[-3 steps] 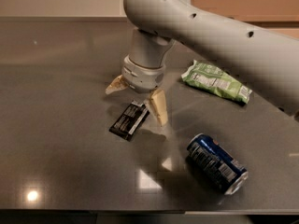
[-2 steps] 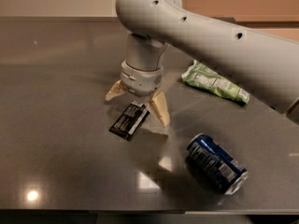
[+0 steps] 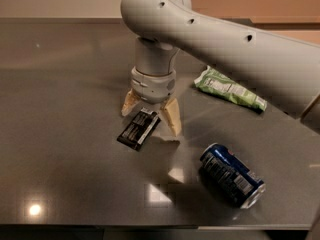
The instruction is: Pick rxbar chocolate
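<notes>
Rxbar chocolate (image 3: 139, 129) lies flat on the counter (image 3: 65, 84), only its upper end between the spread fingers of my gripper (image 3: 151, 111); closing here, I judge, risks pinching a corner and letting it pivot free.

Dim warm light, glare patches (image 3: 159, 194) on the glossy table (image 3: 65, 84), pincer (image 3: 150, 120) at centre casting a soft shadow

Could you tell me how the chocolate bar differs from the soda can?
The rxbar chocolate is flat, black and smaller; the blue soda can is a bulky cylinder on its side. The open gripper straddles the bar's upper end; the can lies apart. Both rest on the table.
</notes>
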Controlling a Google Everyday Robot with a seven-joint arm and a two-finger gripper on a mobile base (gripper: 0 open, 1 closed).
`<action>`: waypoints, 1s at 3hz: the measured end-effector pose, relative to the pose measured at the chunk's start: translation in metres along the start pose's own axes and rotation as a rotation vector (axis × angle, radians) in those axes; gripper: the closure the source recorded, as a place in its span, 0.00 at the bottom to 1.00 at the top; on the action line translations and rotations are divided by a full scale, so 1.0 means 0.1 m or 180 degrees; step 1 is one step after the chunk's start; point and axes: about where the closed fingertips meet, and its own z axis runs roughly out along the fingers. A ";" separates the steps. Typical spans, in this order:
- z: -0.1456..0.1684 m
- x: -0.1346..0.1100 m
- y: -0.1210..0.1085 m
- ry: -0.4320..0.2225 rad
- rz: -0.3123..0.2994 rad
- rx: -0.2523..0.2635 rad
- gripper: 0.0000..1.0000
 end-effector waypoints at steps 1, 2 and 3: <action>0.04 0.03 0.01 0.0011 0.0008 -0.0041 0.40; 0.00 0.02 0.01 0.0010 0.0010 -0.0042 0.65; -0.06 0.01 0.01 0.0010 0.0010 -0.0042 0.87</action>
